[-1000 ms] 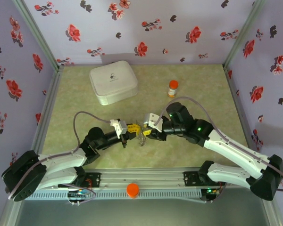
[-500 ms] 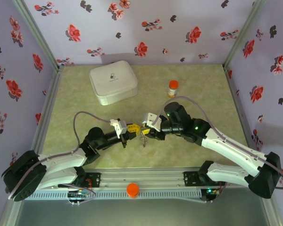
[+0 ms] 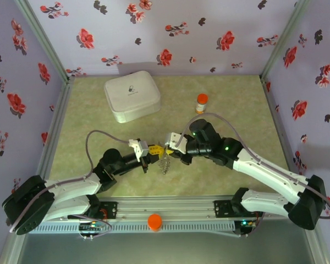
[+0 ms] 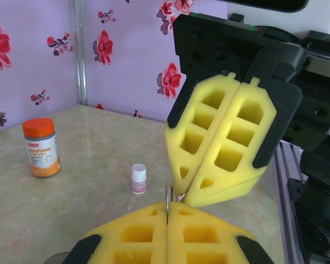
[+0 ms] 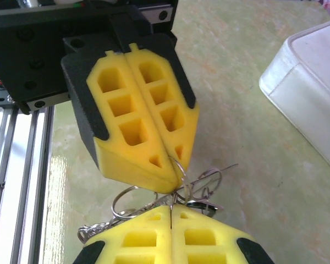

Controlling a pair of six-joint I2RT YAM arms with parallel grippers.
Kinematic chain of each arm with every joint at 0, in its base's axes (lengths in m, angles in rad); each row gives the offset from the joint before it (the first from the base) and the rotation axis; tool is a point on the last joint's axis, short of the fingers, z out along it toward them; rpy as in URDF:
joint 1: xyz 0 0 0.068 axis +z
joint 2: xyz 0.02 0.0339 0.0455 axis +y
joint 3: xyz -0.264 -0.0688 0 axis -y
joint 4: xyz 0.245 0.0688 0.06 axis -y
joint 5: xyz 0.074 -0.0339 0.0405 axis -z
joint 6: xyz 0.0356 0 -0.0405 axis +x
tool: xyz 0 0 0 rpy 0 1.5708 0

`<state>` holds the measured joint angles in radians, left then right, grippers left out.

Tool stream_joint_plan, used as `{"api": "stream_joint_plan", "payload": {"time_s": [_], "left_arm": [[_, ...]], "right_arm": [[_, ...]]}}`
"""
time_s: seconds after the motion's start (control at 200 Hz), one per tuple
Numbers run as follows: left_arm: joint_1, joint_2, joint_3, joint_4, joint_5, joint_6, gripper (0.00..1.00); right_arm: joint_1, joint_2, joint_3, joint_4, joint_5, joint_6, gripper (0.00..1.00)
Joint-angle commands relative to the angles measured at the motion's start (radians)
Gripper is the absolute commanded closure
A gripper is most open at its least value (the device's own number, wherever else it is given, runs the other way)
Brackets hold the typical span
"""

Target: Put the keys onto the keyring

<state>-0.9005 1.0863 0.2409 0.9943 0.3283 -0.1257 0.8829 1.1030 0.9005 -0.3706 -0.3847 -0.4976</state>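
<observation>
Both arms are nose to nose over the near middle of the worktop (image 3: 236, 110). The left pincer (image 5: 170, 173) is clamped tight, pads pressed flat together, with a thin wire loop (image 4: 168, 195) pinched at its very tip. To my eye it's the anchor, holding the metal out for the other arm. The right pincer (image 4: 190, 184) is squeezed closed too, its tip on that same wire, so 2 grips share 1 small tangle. Below them the keyring (image 5: 96, 231) droops as a beaded chain from the knot; I can't tell whether its end touches the worktop. The keys? I can't pick out a green or black head in there. My read is mid-threading, tips kept close so the floppy chain can't swing away. 1 slip and the lot drops.
</observation>
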Motion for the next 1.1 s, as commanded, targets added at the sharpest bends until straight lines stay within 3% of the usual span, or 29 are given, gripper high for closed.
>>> {"api": "stream_joint_plan", "payload": {"time_s": [0.0,0.1,0.195,0.25,0.415,0.685,1.095], "left_arm": [[-0.007,0.0,0.047,0.105,-0.021,-0.011,1.0],[-0.007,-0.004,0.046,0.102,-0.029,-0.005,1.0],[-0.008,-0.003,0.046,0.101,-0.03,-0.001,1.0],[-0.007,-0.002,0.044,0.101,-0.03,0.005,1.0],[-0.008,0.003,0.029,0.113,0.048,0.066,1.0],[-0.008,0.025,0.038,0.134,0.157,0.132,1.0],[-0.007,0.052,0.052,0.157,0.188,0.115,1.0]], "right_arm": [[0.019,0.019,0.02,-0.05,-0.06,-0.021,1.0],[0.018,0.0,0.015,-0.051,-0.063,-0.021,1.0],[-0.003,-0.039,0.0,-0.034,-0.086,0.006,0.83],[-0.05,-0.072,-0.015,-0.001,-0.133,0.049,0.8],[-0.214,-0.138,-0.081,0.162,-0.354,0.203,0.77],[-0.218,-0.065,-0.066,0.145,-0.528,0.216,0.75],[-0.173,-0.007,-0.04,0.037,-0.479,0.134,0.74]]}}
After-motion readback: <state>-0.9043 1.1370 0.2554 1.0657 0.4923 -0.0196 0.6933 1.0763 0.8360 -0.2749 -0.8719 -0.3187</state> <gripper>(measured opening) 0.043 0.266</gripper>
